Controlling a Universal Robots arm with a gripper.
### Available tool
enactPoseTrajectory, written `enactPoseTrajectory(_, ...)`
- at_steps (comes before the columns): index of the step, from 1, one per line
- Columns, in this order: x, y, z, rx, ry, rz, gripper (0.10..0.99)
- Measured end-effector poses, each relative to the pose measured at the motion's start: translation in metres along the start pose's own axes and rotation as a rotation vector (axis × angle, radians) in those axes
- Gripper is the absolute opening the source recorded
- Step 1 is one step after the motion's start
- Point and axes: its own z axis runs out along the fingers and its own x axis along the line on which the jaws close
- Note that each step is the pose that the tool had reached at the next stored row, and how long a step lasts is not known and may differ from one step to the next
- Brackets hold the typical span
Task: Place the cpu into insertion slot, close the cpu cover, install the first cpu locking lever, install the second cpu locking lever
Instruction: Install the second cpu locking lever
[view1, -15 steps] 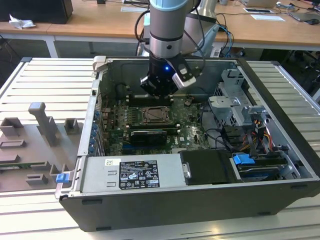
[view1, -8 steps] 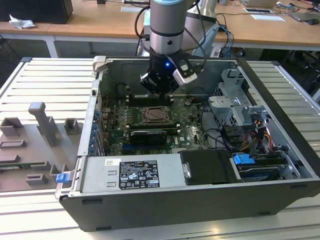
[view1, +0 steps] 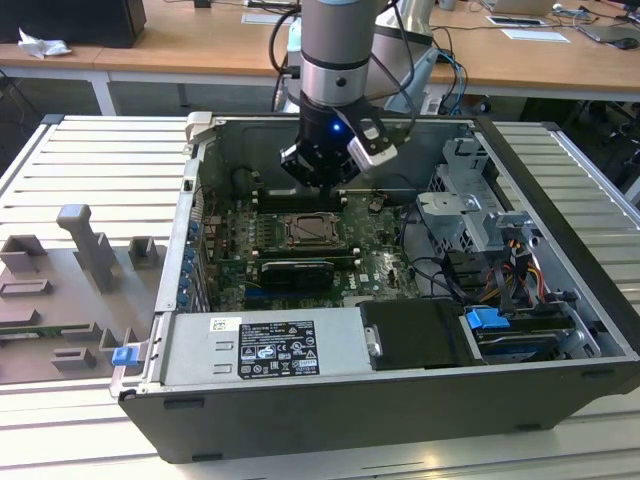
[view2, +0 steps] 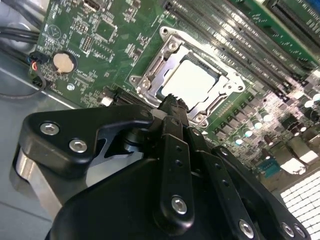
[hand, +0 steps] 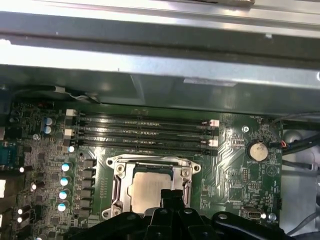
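Observation:
The cpu (view2: 192, 80) lies flat in the socket on the green motherboard (view2: 100, 45), its pale metal top showing. The silvery cpu cover (view2: 150, 75) lies flat around it as a frame, with the chip in its window. In the first wrist view the cpu (hand: 147, 187) and the cpu cover (hand: 119, 172) sit just past my fingertips. My gripper (view2: 172, 101) hangs a little above one edge of the socket, shut with nothing between its fingers. From the exterior view, the gripper (view1: 318, 185) sits just behind the socket (view1: 307, 232). I can make out the locking levers.
The motherboard sits inside an open computer case (view1: 560, 300). Memory slots (hand: 145, 132) run beside the socket, and a steel case wall (hand: 160, 75) rises behind them. A drive cage and cables (view1: 490, 250) crowd the exterior view's right. A power supply (view1: 265, 345) lies in front.

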Motion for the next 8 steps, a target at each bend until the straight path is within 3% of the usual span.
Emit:
enactPoseTrajectory(4, 0.0004, -0.0057, -0.0004, 0.000, 0.0000, 0.000, 0.106)
enactPoseTrajectory(8, 0.0005, -0.0067, -0.0026, 0.000, 0.0000, 0.000, 0.106)
